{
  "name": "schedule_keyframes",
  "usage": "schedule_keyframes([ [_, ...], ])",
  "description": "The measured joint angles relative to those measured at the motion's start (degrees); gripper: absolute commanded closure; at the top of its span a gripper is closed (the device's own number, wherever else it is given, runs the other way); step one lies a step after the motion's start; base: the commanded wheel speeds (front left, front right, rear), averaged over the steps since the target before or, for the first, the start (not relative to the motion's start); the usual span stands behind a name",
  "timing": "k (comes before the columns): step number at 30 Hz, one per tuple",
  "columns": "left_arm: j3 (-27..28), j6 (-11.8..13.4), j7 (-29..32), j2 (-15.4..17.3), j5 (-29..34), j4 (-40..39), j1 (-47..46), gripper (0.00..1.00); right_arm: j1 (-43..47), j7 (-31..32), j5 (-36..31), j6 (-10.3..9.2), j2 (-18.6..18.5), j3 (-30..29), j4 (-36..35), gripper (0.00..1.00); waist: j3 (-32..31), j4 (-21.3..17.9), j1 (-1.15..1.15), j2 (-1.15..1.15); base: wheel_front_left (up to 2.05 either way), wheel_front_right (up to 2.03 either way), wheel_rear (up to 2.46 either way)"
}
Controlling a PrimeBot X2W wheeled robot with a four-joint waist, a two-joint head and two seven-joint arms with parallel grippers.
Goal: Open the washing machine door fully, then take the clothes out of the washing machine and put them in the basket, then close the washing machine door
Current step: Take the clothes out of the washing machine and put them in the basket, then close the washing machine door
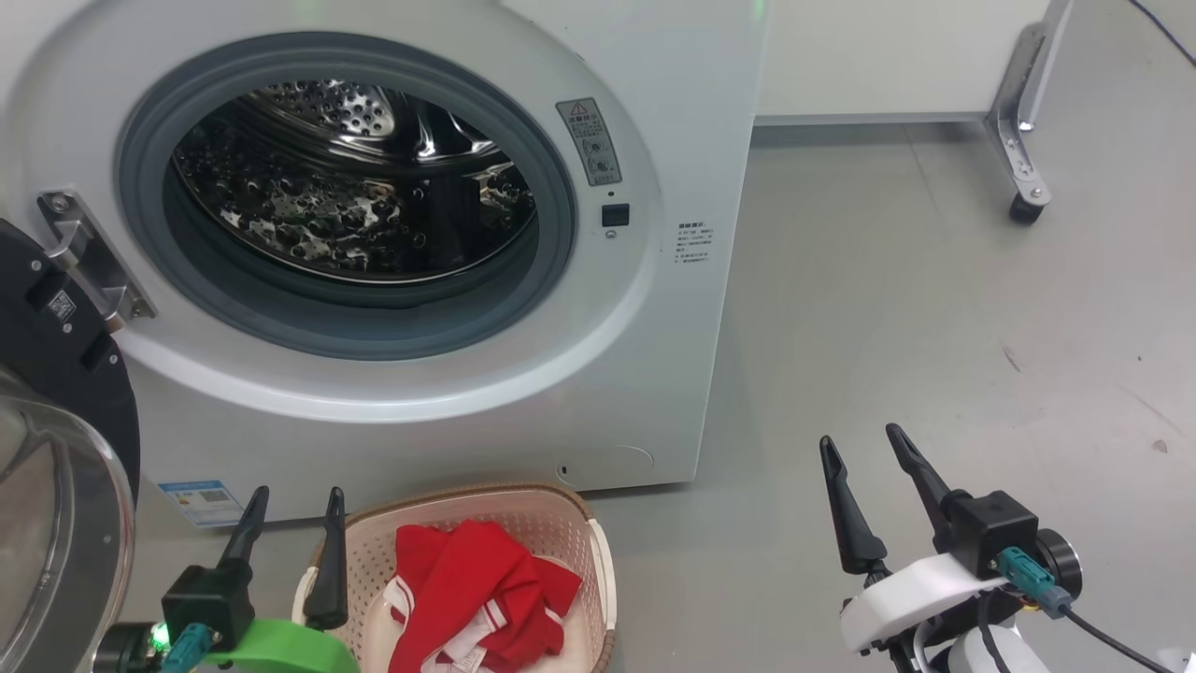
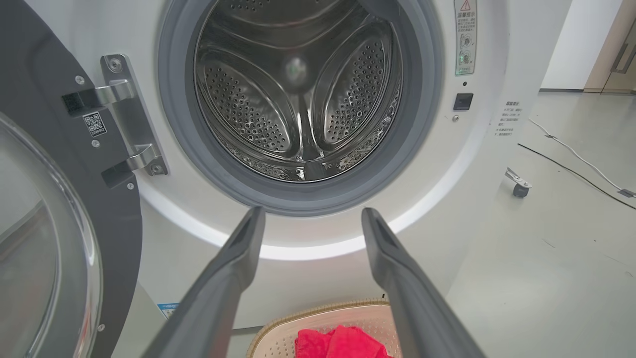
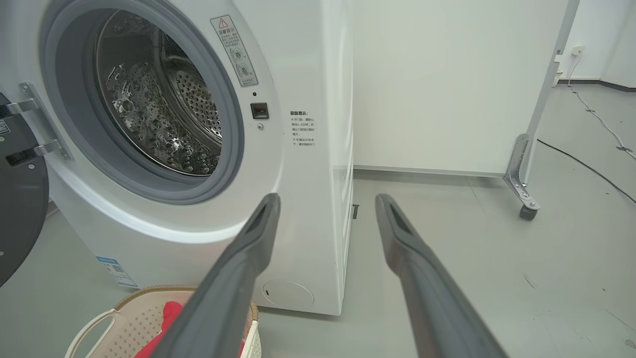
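Observation:
The white washing machine point(image 1: 673, 112) stands with its black door point(image 1: 56, 374) swung wide open to the left; the clear glass bowl point(image 1: 47, 533) bulges at the lower left. Its steel drum point(image 1: 355, 178) looks bare of clothes. Red clothes point(image 1: 476, 594) with white trim lie in the cream basket point(image 1: 598, 551) on the floor below the opening. My left gripper point(image 1: 294, 495) is open just left of the basket, holding nothing. My right gripper point(image 1: 864, 444) is open over bare floor to the right, also holding nothing. In the left wrist view the drum point(image 2: 298, 89) faces me and the clothes point(image 2: 340, 343) lie low.
Grey floor point(image 1: 934, 308) stretches right of the washer. A white panel on a metal bracket with a caster wheel point(image 1: 1023, 207) stands at the back right. Cables point(image 3: 586, 164) run along the floor farther right. The door hinge point(image 1: 89, 252) juts out at the opening's left.

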Motion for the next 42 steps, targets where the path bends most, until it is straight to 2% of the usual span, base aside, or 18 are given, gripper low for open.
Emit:
schedule_keyframes([
  [16, -1.3, 0.8, 1.3, 0.0, 0.0, -4.0, 5.1, 0.0, 1.2, 0.0, 0.0, 0.13, 0.0, -0.6, -0.3, 0.0, -1.4, -0.5, 0.0, 0.0, 0.0, 0.0, 0.0],
  [42, -1.8, 2.4, 3.3, 0.1, 0.6, -9.1, 7.7, 0.0, 2.0, 0.0, -0.3, 0.69, 0.1, -0.8, -0.9, 0.0, -1.6, -0.7, 0.0, 0.0, -0.02, 0.04, -0.02],
])
